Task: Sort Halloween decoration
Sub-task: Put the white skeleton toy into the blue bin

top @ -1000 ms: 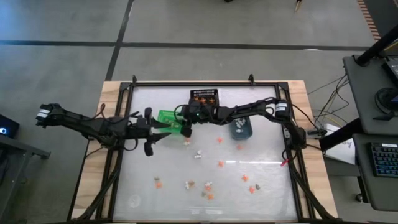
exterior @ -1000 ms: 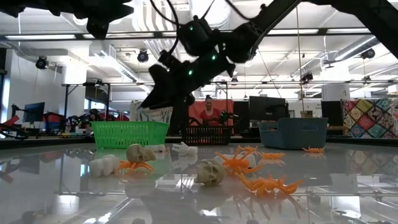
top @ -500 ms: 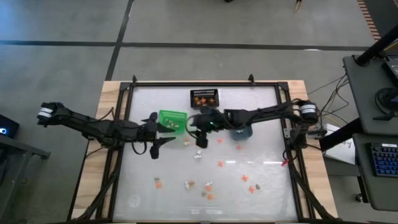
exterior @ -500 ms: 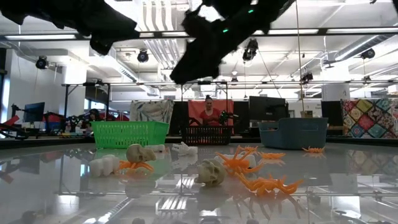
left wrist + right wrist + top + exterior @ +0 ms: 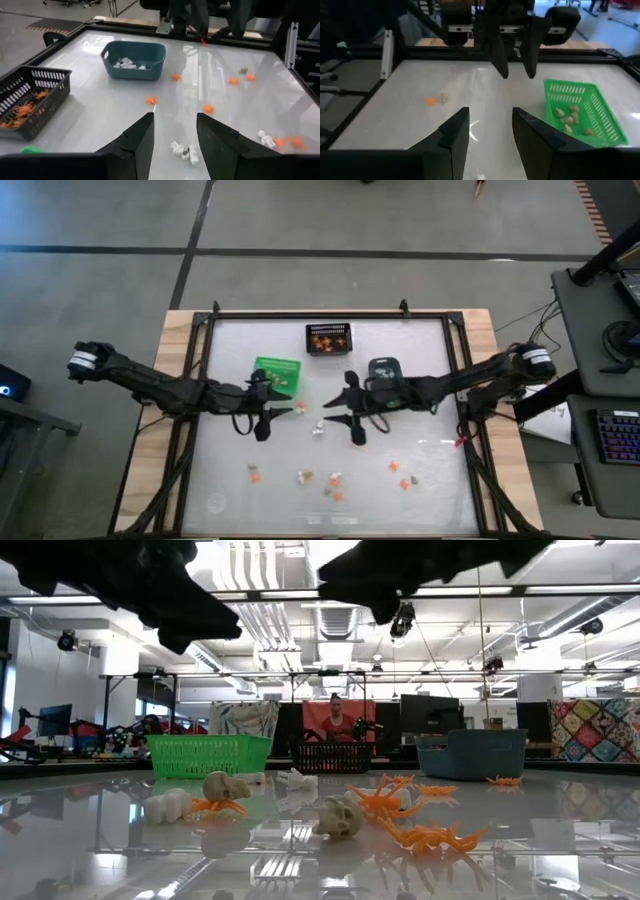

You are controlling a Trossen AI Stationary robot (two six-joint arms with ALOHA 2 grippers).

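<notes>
Both arms reach in over the middle of the glossy white table (image 5: 420,340) and face each other. The left gripper (image 5: 277,411) hangs just in front of the green basket (image 5: 277,370), its two dark fingers (image 5: 137,137) spread apart with nothing between them. The right gripper (image 5: 338,408) hangs near the blue-grey bin (image 5: 385,368), and its fingers (image 5: 456,131) also stand apart and hold nothing.

The Halloween decoration (image 5: 330,485) lies partly sorted. Small white pieces (image 5: 318,426) lie on the table between the two grippers, below their tips. More orange, white and tan trinkets are scattered across the front part of the table, among them an orange one (image 5: 255,473) toward the left and a few orange ones (image 5: 400,470) toward the right. In the low view, tan skulls (image 5: 340,816) and orange spiders (image 5: 430,836) lie closest to the camera.

The green basket holds tan pieces (image 5: 567,119). The black mesh bin (image 5: 328,337) at the back edge holds orange spiders (image 5: 22,108), and the blue-grey bin holds white pieces (image 5: 127,63).

A person (image 5: 334,720) sits in the room behind the table.
</notes>
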